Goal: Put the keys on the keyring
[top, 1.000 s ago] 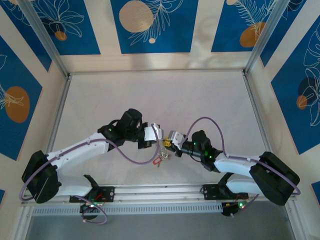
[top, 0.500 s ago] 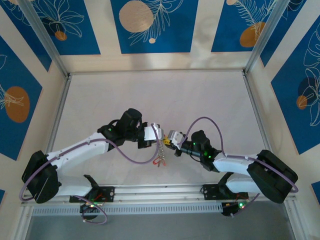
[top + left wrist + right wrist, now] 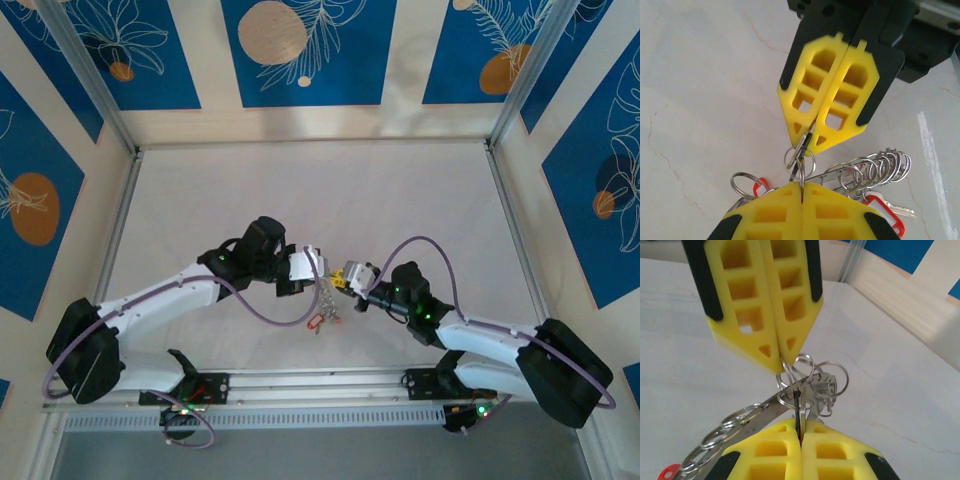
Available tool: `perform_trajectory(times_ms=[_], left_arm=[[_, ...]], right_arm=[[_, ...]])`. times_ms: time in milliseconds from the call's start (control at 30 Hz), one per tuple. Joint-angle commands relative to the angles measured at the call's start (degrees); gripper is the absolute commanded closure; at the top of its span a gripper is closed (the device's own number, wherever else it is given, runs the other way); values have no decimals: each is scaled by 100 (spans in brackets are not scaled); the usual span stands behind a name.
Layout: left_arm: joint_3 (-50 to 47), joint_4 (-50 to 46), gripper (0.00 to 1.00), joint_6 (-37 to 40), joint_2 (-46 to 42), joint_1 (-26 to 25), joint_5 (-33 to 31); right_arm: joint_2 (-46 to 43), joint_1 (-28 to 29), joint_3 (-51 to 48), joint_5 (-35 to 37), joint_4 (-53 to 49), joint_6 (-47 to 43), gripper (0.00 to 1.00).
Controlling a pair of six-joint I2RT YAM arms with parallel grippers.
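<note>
Glowing yellow, red and silver against pale marble.

Showing bright yellow with black edging on the left gripper (image 3: 801, 186) and the right gripper (image 3: 807, 142); gleaming silver-grey across the keyring (image 3: 855, 172); flashing red on the key tags; veining the off-white table (image 3: 700, 100) with thin brown cracks; running purple along the cables (image 3: 270, 310); patterning the walls (image 3: 300, 50) in blue, with white leaf outlines and orange discs, between cream strips.

White tabletop (image 3: 300, 190); blue floral wall panels (image 3: 345, 75); aluminium corner posts (image 3: 90, 80).
</note>
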Motion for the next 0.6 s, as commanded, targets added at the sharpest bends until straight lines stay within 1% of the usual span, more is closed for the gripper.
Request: perform_trajectory(times_ms=[0, 333, 567], left_arm=[[171, -83, 100, 80, 77, 53, 36], [153, -103, 100, 75, 174, 61, 30], [123, 82, 100, -89, 227, 57, -37]], right_arm=[[-300, -92, 59, -111, -337, -198, 100], [-588, -242, 750, -110, -1774, -1092, 100], [-591, -247, 1186, -124, -2326, -1648, 100]])
